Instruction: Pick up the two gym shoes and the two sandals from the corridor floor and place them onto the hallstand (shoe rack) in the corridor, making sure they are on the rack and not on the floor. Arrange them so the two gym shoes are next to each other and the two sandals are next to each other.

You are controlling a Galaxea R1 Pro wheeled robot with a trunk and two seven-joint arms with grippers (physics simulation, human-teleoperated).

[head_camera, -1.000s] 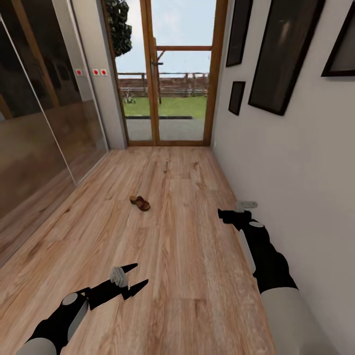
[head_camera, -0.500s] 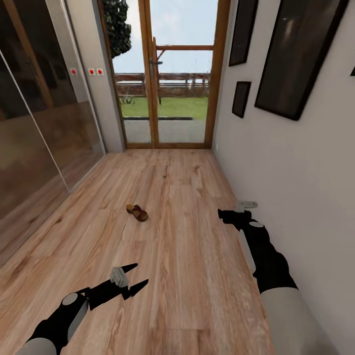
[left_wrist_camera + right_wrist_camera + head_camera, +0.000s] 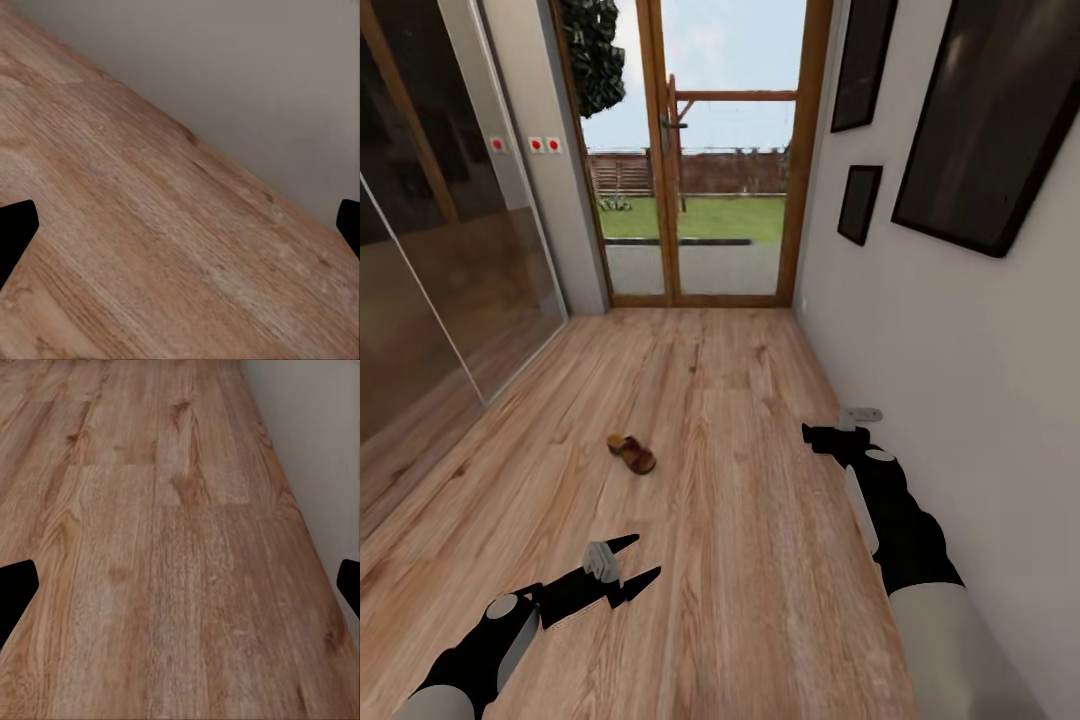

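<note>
One dark brown sandal [image 3: 631, 453] lies alone on the corridor floor [image 3: 740, 520], in the middle of the head view, ahead of both arms. My left gripper [image 3: 646, 556] hangs low over the planks, nearer to me than the sandal and well apart from it, open and empty. My right gripper [image 3: 816, 436] is out to the sandal's right near the wall, also open with nothing in it. Both wrist views show bare planks between wide-spread fingertips [image 3: 15, 232] [image 3: 15, 589]. The gym shoes and the hallstand are out of view.
A wood-framed glass door [image 3: 695, 160] closes the corridor's far end. Dark glossy sliding panels [image 3: 430, 250] line the left side. The white wall [image 3: 960, 380] on the right carries dark framed pictures [image 3: 858, 203] and runs close beside my right arm.
The camera has moved forward, so the sandal now sits lower and slightly further left in the picture. Both arms keep the same pose and both grippers stay open.
</note>
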